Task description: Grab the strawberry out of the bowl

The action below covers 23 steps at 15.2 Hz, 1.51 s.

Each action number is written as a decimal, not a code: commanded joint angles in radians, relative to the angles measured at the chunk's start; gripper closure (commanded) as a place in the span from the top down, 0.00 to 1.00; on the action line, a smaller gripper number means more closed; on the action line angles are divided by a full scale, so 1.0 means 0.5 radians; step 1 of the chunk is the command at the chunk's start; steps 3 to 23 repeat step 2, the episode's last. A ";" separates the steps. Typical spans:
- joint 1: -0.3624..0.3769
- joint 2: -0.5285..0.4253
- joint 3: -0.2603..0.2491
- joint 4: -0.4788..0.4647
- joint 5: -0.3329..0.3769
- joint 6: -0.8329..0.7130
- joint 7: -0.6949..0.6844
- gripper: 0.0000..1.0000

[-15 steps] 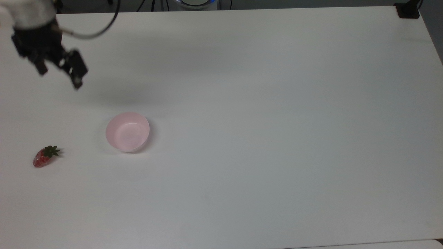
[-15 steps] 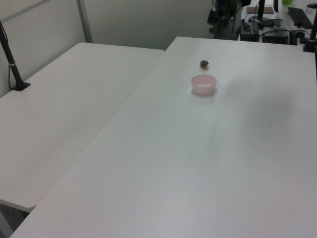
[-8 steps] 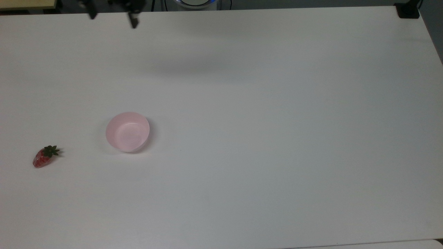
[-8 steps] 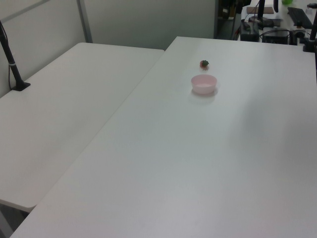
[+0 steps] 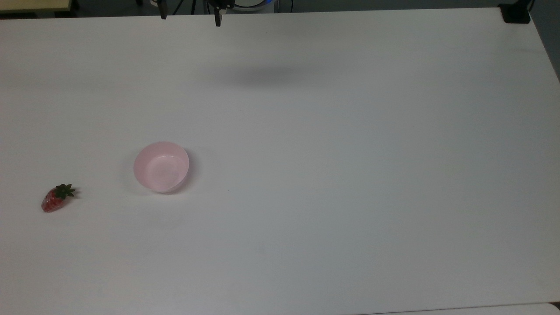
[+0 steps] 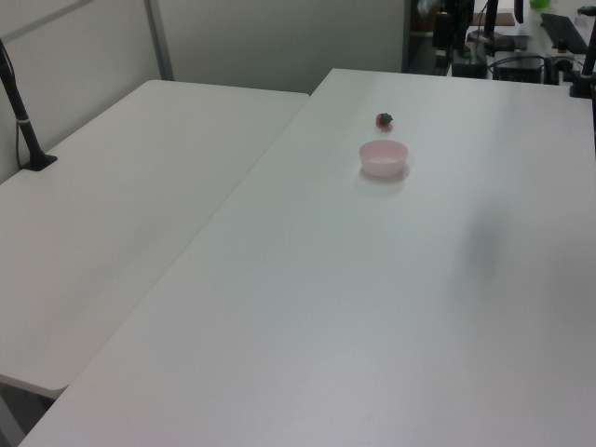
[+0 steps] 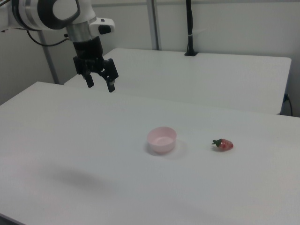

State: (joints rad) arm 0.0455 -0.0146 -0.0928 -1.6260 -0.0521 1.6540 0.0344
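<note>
Black pincer (image 7: 99, 86) tips, apparently apart

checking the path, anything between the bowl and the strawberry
Nothing: in the top view, bare white table separates the pink bowl from the strawberry.

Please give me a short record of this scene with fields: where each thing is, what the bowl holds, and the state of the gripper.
strawberry: lying on the white table, outside the bowl, apart from it, at the top view's left
bowl: pale pink, upright, nothing inside
gripper: open, holding nothing, raised above the table, far from both things
strawberry cap: dark green, pointing toward the bowl in the right view
task state: strawberry already out of the bowl
</note>
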 commanded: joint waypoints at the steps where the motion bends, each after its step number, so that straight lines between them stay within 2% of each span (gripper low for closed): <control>1: 0.032 -0.063 -0.054 -0.083 -0.009 0.116 -0.106 1.00; 23: 0.029 -0.060 -0.054 -0.083 -0.009 0.122 -0.112 1.00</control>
